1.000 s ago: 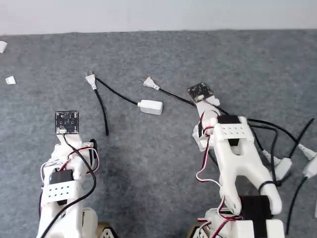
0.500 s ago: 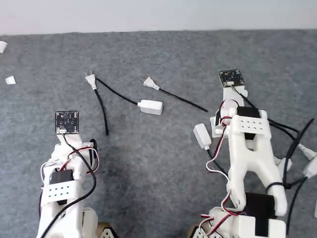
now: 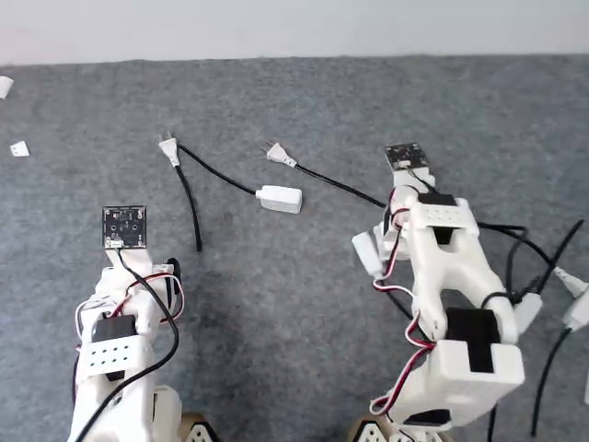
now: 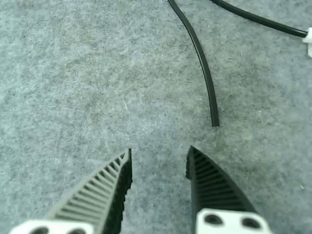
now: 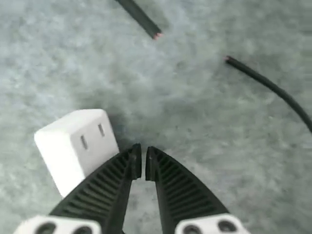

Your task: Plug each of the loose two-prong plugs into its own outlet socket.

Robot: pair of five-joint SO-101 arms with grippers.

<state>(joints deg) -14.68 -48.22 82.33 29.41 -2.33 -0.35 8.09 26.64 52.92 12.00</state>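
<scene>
Ahead of the left jaws, a cut black cable end (image 4: 214,125) lies on the grey surface (image 4: 73,73), just beyond the tips. The left jaws stand wide apart and hold nothing. The right jaws are narrowed to a thin slit with nothing between them.

Just beside the right jaws, close against the outer face of one finger, lies a white outlet socket (image 5: 78,146) with its two slots facing up.

Well ahead of both jaws, the high view shows two loose two-prong plugs, the first plug (image 3: 168,147) and the second plug (image 3: 276,153), each unplugged on a black cable. A second outlet socket (image 3: 279,199) lies between these plugs and the jaws, touching neither plug.
</scene>
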